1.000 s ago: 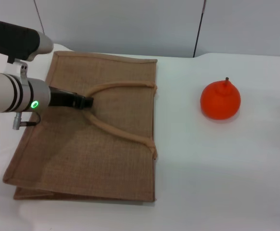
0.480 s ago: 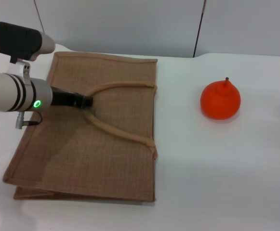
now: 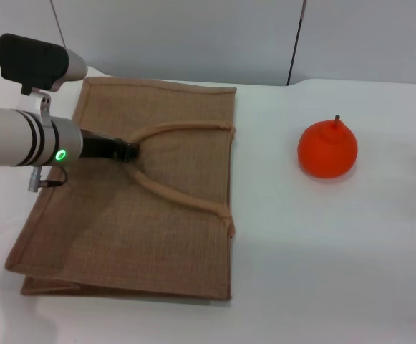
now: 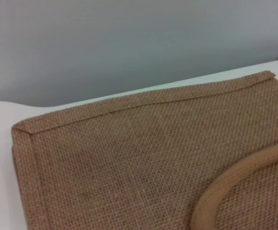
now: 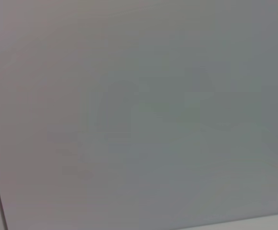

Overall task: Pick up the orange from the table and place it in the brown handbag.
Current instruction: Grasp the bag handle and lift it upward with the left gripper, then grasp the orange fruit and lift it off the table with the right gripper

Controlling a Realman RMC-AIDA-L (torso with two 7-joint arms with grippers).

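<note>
The orange [image 3: 327,149] sits on the white table [image 3: 322,258] at the right, upright with its dark stem up, with nothing touching it. The brown handbag [image 3: 165,229] lies flat at the left, its opening towards the orange. My left gripper [image 3: 127,150] reaches in from the left, low over the bag, and is still closing around the bend of the handle [image 3: 186,127]. The left wrist view shows the bag's weave [image 4: 129,158] and a stretch of the handle [image 4: 234,182]. My right gripper is out of view; its wrist view shows only a grey wall.
A grey wall [image 3: 193,36] runs behind the table's far edge. The handle [image 3: 179,195] lies across the bag's face. Bare tabletop lies between the bag and the orange and in front of both.
My left arm has shifted slightly down and to the right, and the bag's far edge has moved a little with it. The orange has not moved.
</note>
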